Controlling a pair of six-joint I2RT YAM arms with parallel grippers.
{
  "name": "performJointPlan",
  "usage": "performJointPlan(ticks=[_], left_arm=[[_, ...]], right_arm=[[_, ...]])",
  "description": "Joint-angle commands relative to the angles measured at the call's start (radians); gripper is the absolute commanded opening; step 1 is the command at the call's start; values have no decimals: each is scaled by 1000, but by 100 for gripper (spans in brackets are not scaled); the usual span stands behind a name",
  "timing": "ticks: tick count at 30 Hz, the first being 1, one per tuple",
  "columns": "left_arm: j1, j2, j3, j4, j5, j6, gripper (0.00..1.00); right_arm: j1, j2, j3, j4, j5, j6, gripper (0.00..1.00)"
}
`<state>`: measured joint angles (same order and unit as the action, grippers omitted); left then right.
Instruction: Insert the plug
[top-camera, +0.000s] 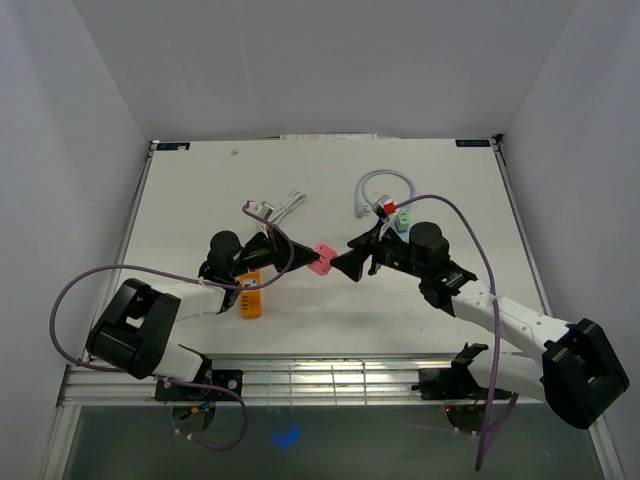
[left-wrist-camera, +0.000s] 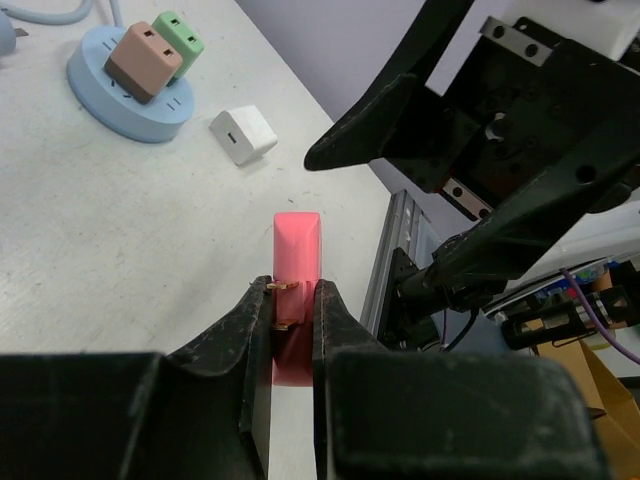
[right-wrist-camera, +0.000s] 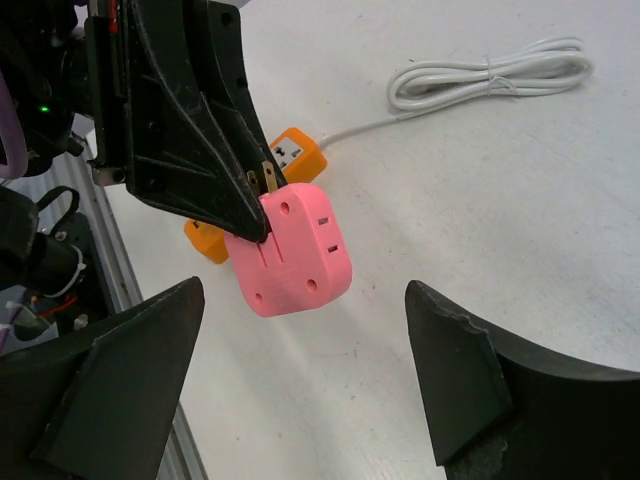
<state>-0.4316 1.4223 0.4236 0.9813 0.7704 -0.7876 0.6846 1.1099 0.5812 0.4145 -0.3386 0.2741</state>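
Note:
My left gripper (left-wrist-camera: 292, 300) is shut on a pink plug (left-wrist-camera: 297, 250), its pads clamped on the body beside the brass prongs. In the top view the plug (top-camera: 322, 257) hangs above the middle of the table, between the left gripper (top-camera: 303, 254) and the right gripper (top-camera: 352, 262). The right gripper (right-wrist-camera: 305, 285) stands wide open and holds nothing. The pink plug (right-wrist-camera: 295, 250) floats just ahead of its jaws, pinched by the left gripper's black fingers (right-wrist-camera: 200, 130). A round blue socket base (left-wrist-camera: 130, 95) at the far right carries a brown plug (left-wrist-camera: 145, 62) and a green plug (left-wrist-camera: 178, 38).
An orange socket block (top-camera: 250, 296) lies under the left arm, and its white cable (right-wrist-camera: 490, 75) is coiled farther back. A white cube adapter (left-wrist-camera: 243, 134) sits near the blue base. A pale blue cord (top-camera: 385, 182) loops at the back right. White walls enclose the table.

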Motion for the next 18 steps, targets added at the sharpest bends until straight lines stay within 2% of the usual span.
performJointPlan(ticks=[1,8,18], left_arm=[[4,-40,-20,114,26,-24,0],[4,-54,-39,194,61,-64,0],[4,-33,-51,309,101,-125,0]], right_arm=[[-26,10,-26,127,-167,108,85],[-28,47,-55,260,-243,151,79],[-26,133,-55,409,-324,198,63]])
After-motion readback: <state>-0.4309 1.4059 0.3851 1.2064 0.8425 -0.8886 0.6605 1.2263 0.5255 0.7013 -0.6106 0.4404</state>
